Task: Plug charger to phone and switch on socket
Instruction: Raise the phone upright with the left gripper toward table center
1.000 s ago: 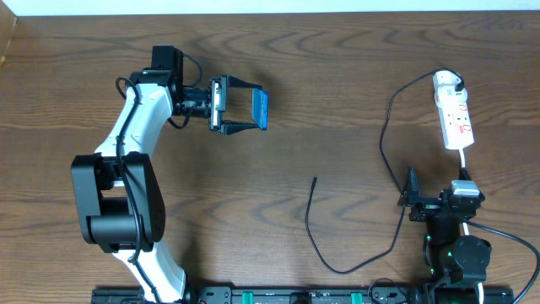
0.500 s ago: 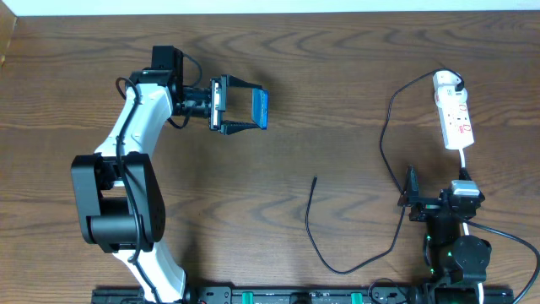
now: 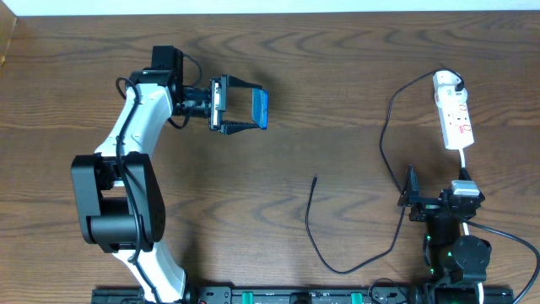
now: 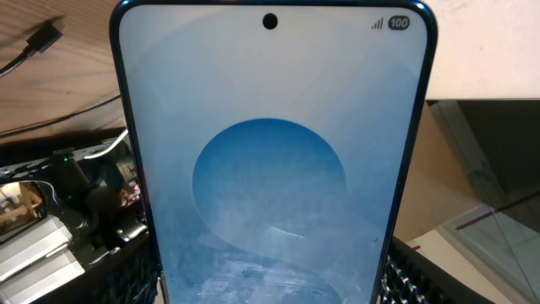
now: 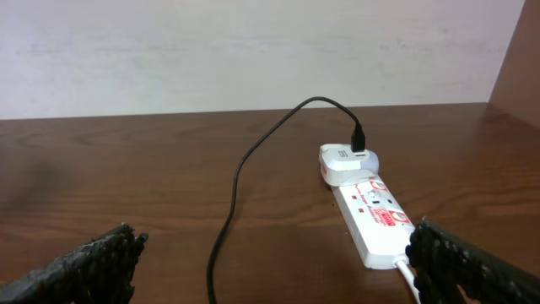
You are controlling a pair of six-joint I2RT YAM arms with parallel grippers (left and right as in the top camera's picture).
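Holding the phone (image 4: 270, 169) on edge over the table (image 3: 337, 51), far-left of centre. The left claw (image 3: 258, 108) is doing the holding, fingers (image 3: 245, 84) pinching its long edges, closed only to phone width. Near-right, the right claw (image 5: 272, 241) is gaping wide with nothing in it.

Step in hand, as I'm reading it: getting the charger tip into the phone. Doing it well:
- right claw should be going for the charger (image 5: 241, 173) just behind the tip (image 3: 315, 179). It's thin and floppy, so gripping further back is leaving the tip wobbling.
- coming in from above; tip is lying flat on the wood, near-centre, well apart from both claws.
- phone's punch-hole end is pointing down at the table, so the port end is likely sitting at the top. It's out of frame, so can't tell if it's reachable.
- socket (image 3: 456, 118) switch is going last.

Looks:
- socket is lying far-right: narrow white strip, red markings, white adapter (image 5: 348, 162) plugged in at its far end.
- phone is showing a pale blue screen with a darker blue disc and "100" in one corner.
- charger is running black from the adapter, looping left and near to the tip.
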